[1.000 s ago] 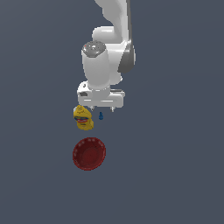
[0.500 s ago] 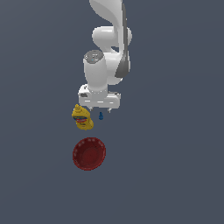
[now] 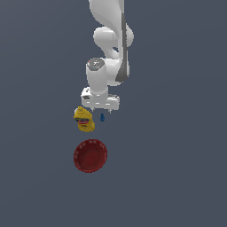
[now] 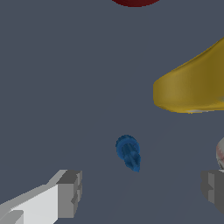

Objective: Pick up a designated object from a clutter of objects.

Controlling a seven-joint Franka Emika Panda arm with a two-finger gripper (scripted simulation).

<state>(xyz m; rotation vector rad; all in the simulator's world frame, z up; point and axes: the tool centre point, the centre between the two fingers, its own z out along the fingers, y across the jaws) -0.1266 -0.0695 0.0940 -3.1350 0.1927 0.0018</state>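
Hanging above the grey bench [image 3: 177,168], the tool [image 4: 140,192] had its two fingers spread wide, with nothing held between them. In the wrist view one finger [image 4: 70,192] and the other stood well apart, and the small blue piece [image 4: 128,152] lay on the bench ahead of the gap, a little nearer the first finger than the second. That wide spread looked deliberate: the piece was so slight that the fingers would need room to pass down on either side before closing.

The blue piece itself was a short tapered thing with a broader rounded end, much the smallest item there. In the exterior view it [image 3: 102,117] showed just under the tool's front edge [image 3: 100,106], apart from the yellow bottle [image 3: 84,119], which stood upright just beside it toward the exterior view's left. The red bowl [image 3: 90,155] sat nearer the camera, clear of both.

The bottle's closeness was the main concern, I judged: in the wrist view its yellow body [image 4: 192,87] bulked near the far finger's side, so a careless descent might nudge it. The tool seemed lined up for a straight drop over the blue piece, the grasp not yet made. Neither view fixed the height of the fingertips above the bench.
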